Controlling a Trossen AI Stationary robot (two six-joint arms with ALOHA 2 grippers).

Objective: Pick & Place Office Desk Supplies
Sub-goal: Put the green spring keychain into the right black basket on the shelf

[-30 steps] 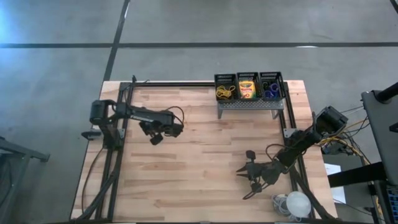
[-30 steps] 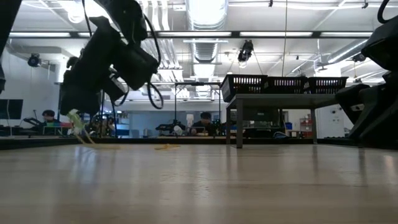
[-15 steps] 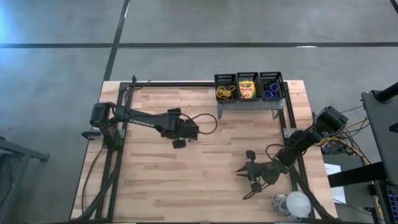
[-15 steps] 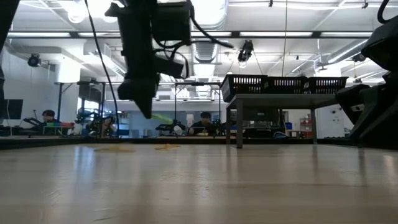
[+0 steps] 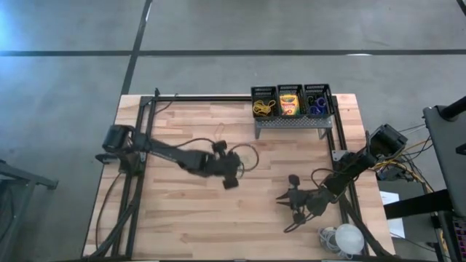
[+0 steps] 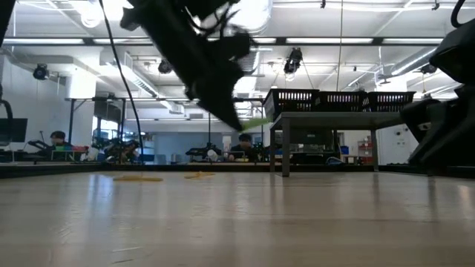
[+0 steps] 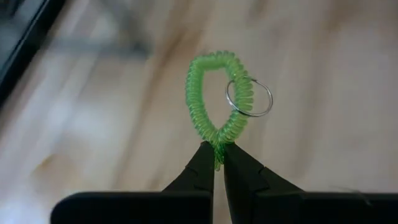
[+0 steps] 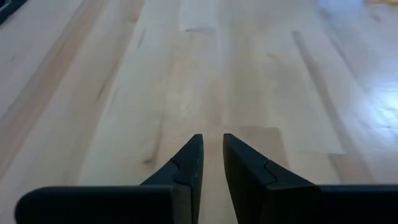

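Left wrist view: we are finding the left gripper [image 7: 217, 151] pinching a green coil ring [image 7: 214, 99] by one end, so it is hanging clear for binning.

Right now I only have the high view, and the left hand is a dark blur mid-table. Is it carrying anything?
Observer: Yes. The left hand pinches a green coil ring by one end, fingertips shut on it.
Operator: Anything attached to the coil?
Observer: A thin metal key ring is threaded through its coils.
Operator: Is it dragging on the table?
Observer: No. In the low view the coil hangs clear above the table.
Operator: And the right hand?
Observer: The right hand holds nothing; only bare wood shows in the narrow gap between its fingers.
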